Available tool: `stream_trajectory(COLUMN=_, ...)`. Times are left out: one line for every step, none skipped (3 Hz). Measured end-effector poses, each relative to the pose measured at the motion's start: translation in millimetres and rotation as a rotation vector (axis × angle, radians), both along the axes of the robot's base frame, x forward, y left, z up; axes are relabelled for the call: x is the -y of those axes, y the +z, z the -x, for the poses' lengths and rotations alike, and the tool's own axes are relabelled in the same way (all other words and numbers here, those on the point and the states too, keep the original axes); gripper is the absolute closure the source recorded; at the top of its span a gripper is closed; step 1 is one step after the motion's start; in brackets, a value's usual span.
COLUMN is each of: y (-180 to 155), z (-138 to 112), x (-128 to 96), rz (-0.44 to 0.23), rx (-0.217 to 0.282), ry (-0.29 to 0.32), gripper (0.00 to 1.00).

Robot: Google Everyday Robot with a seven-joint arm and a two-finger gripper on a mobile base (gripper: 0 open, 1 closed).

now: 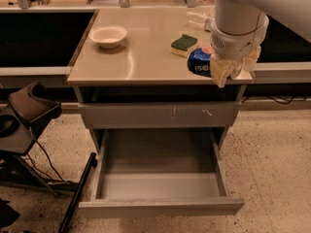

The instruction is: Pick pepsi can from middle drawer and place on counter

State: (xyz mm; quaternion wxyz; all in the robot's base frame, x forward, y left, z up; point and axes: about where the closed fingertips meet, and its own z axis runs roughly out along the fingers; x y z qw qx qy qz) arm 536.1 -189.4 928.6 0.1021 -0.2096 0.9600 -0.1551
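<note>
1. The pepsi can (199, 66) lies on its side, its long axis level and running roughly along the front edge of the counter (141, 62). Its blue body and white lettering show, and its far part is hidden behind a pad of the pincer.
2. The pincer (229, 68) hangs from above and is closed on the pepsi can. 1 cream pad crosses the can's near face. The free end of the can sticks out sideways from the pincer, toward the sponge.
3. Held this way, the can is in front of the counter, just outside the edge. It hangs in the air, clearly higher than the surface.
4. The coming move turns on this: the counter lies behind the pincer, and only a narrow margin separates the can from the front edge. In my judgement, setting it down further from the edge would be safer, since a can on its side may roll.
5. Beyond the can's free end, the sponge (183, 44) sits near. A clear bottle (198, 19) is behind the pincer, and the bowl (109, 36) is well apart.
6. Far below the pincer, the middle drawer (160, 186) stands pulled out with its floor bare.
</note>
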Motion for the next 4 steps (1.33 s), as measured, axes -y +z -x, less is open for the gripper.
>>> stream_trajectory(y=3, z=-29, x=12, rz=0.036, rx=0.0, ry=0.016, gripper=1.0)
stream_trajectory(y=19, z=-80, x=36, rz=0.043, rx=0.032, ry=0.013, gripper=1.0)
stream_trajectory(y=24, z=-119, x=63, rz=-0.007, rx=0.067, ry=-0.021, gripper=1.0)
stream_trajectory(y=18, z=-149, x=84, rz=-0.094, rx=0.103, ry=-0.055, gripper=1.0)
